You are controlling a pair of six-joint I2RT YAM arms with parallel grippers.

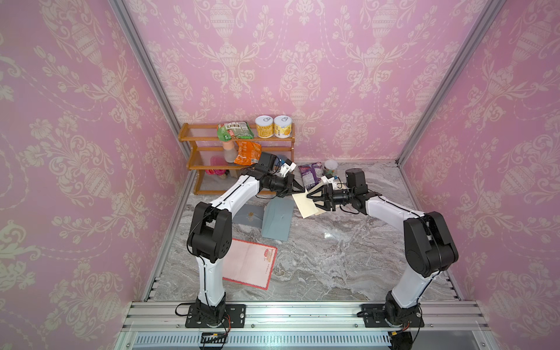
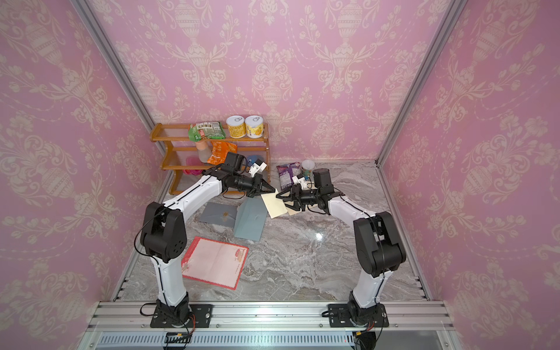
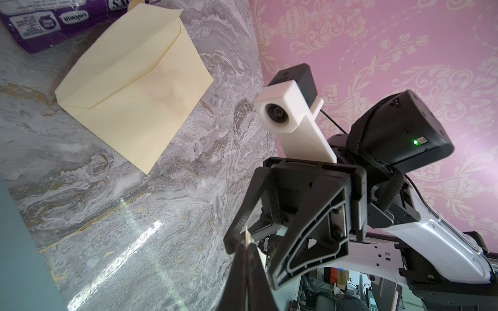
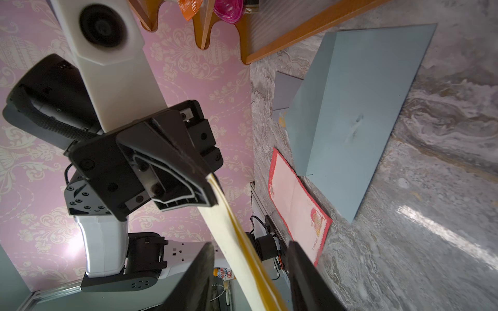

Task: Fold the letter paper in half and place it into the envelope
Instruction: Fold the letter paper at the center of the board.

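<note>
My left hand (image 1: 300,191) clamps the cream letter paper; my right hand (image 1: 313,203) has its jaws apart astride it. The red-bordered pink letter sheet (image 1: 251,263) lies unfolded on the desk (image 1: 333,257), nearer me than my left hand.

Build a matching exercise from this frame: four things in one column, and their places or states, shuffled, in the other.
Things:
1. red-bordered letter sheet
2. cans
3. purple bag
4. left gripper

Places or states:
A. on the rack's top shelf
B. shut on the cream letter paper
C. flat and unfolded on the table
D. beside the cup at the back

Pairs: 1-C, 2-A, 3-D, 4-B
</note>
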